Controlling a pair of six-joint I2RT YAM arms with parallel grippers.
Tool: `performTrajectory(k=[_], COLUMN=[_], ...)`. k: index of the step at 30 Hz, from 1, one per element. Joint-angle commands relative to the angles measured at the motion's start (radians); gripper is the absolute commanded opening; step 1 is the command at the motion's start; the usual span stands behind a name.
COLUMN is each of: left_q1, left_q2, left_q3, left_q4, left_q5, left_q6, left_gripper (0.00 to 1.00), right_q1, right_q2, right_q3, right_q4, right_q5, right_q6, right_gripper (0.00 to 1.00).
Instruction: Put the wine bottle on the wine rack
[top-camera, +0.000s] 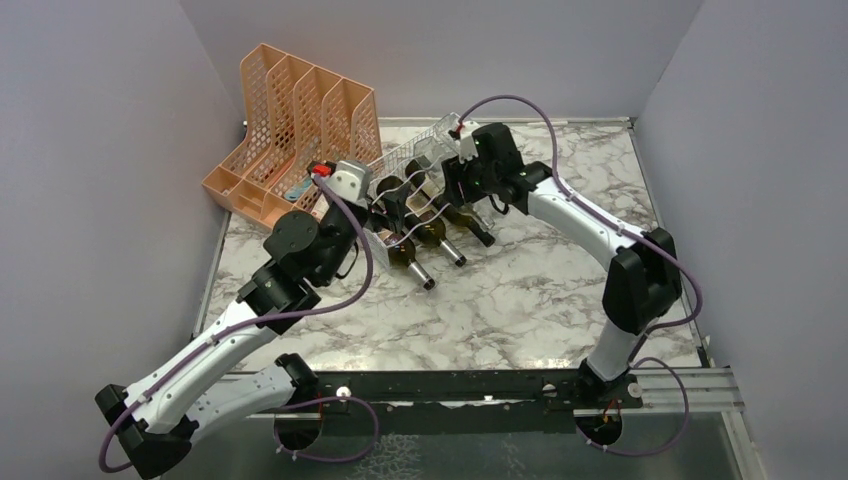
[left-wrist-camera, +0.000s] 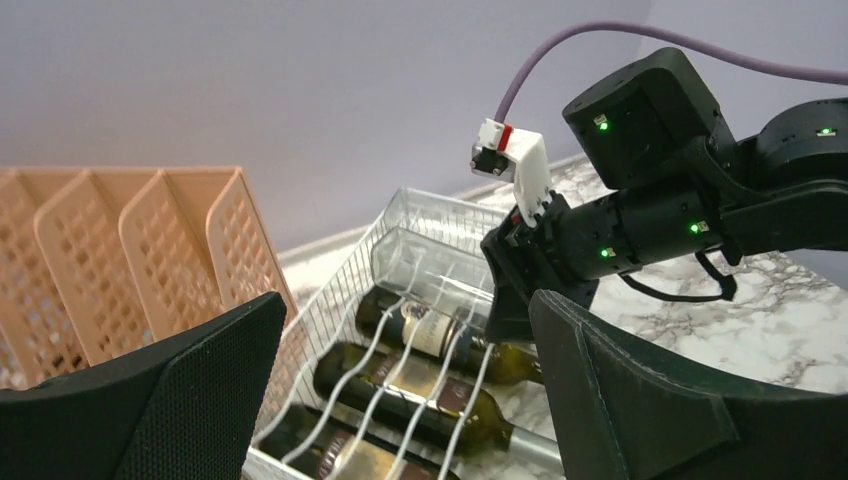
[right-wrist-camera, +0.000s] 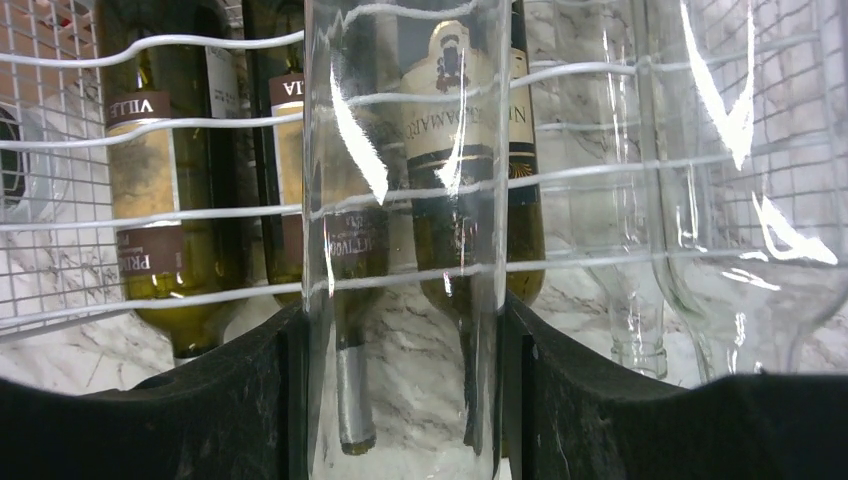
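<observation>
Right gripper (right-wrist-camera: 402, 325) around wine bottle (right-wrist-camera: 400, 180), clear glass

Laboratory robot cell; plain lilac walls (top-camera: 100, 150) behind left hand (top-camera: 392, 205); marble-pattern bench (top-camera: 540, 300) beneath it; arms (top-camera: 200, 350) bolted to metal rail (top-camera: 480, 385).

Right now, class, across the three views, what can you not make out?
- Right wrist view: the clear bottle in the right gripper runs off the top and bottom edges; its ends are unseen.
- Top view: the right arm covers where that bottle meets the wine rack.
- Left wrist view: the bottom edge cuts off the nearest dark bottle.
- Top view: a blue item in the orange organizer is too small to name.
</observation>
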Motion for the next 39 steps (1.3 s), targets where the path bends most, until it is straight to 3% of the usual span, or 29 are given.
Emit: performTrajectory(k=[1,10,28,39], left_q1=[-0.002,-0.002,-0.002,-0.001], left_q2=[0.04,0.023,0.042,0.045], left_q3=[0.078,0.074,0.084,0.107], left_q4=[-0.197,-0.221,-0.25,-0.263], left_q5=[-0.156,-0.2,-0.2,-0.212], left_q6=[-0.229,-0.241,-0.244,-0.231], left_gripper=[0.99,0.99,0.99,0.99], right_q1=[-0.008,-0.009,-0.01,-0.01], right_q2=[0.046,0.165,0.231,0.237], right_q3=[0.091,0.2,0.238,0.271], right_q4=[0.07,0.051,0.011,-0.024], right_q5=[-0.036,-0.04,0.016,0.041], right_q6=[-0.035,-0.086,-0.108,-0.128], right_gripper=[0.01,0.03,0.19,0.63])
